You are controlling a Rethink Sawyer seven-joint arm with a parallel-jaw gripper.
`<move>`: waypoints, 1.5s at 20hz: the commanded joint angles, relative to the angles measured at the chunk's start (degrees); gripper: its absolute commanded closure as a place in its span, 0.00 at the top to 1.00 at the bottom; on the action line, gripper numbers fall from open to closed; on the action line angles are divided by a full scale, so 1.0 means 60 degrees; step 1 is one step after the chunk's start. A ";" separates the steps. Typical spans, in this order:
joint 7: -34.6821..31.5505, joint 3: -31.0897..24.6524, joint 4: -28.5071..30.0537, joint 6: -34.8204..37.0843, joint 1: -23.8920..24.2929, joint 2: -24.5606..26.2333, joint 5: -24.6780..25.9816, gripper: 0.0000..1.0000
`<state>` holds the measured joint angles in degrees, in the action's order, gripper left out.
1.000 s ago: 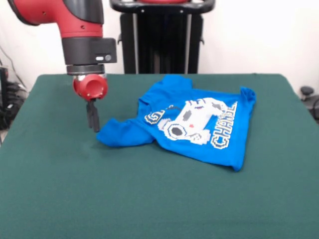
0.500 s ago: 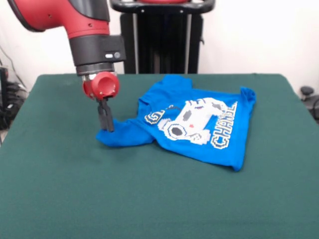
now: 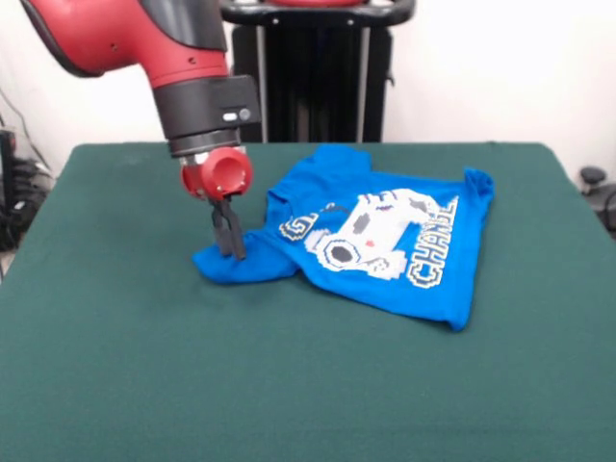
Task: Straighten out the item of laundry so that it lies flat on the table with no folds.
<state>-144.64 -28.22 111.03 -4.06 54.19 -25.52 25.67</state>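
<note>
The bright blue T-shirt point(image 3: 385, 241) with the game controller print lies on the dark green table point(image 3: 125, 366), right of centre. Its left part is folded into a rumpled point, and its right and near edges are turned over. My gripper point(image 3: 229, 252) hangs from the red arm and rests on that left point. Its dark fingers point(image 3: 227, 231) stand open, with the tips touching the cloth. I cannot see cloth pinched between them.
The robot's black pedestal point(image 3: 313, 67) stands behind the table's far edge. Green cloth lies open to the left of the shirt and in front of it.
My gripper has moved right, from beside the shirt's left point onto it. The point has shifted slightly right and bunched up. The rest of the shirt has not moved.
</note>
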 commanded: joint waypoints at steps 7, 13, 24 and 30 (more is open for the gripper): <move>0.0115 0.0351 -0.0163 0.1783 -0.1259 0.0150 0.0041 1.00; -0.0907 0.1957 -0.0728 0.1574 -0.2810 -0.0143 -0.0645 1.00; -0.1729 0.4878 -0.2824 0.0393 -0.5486 0.0758 -0.3086 1.00; -0.1534 0.5181 -0.2946 0.0137 -0.5827 0.0992 -0.3737 1.00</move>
<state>-144.64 -2.01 100.53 -0.01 21.54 -25.29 8.96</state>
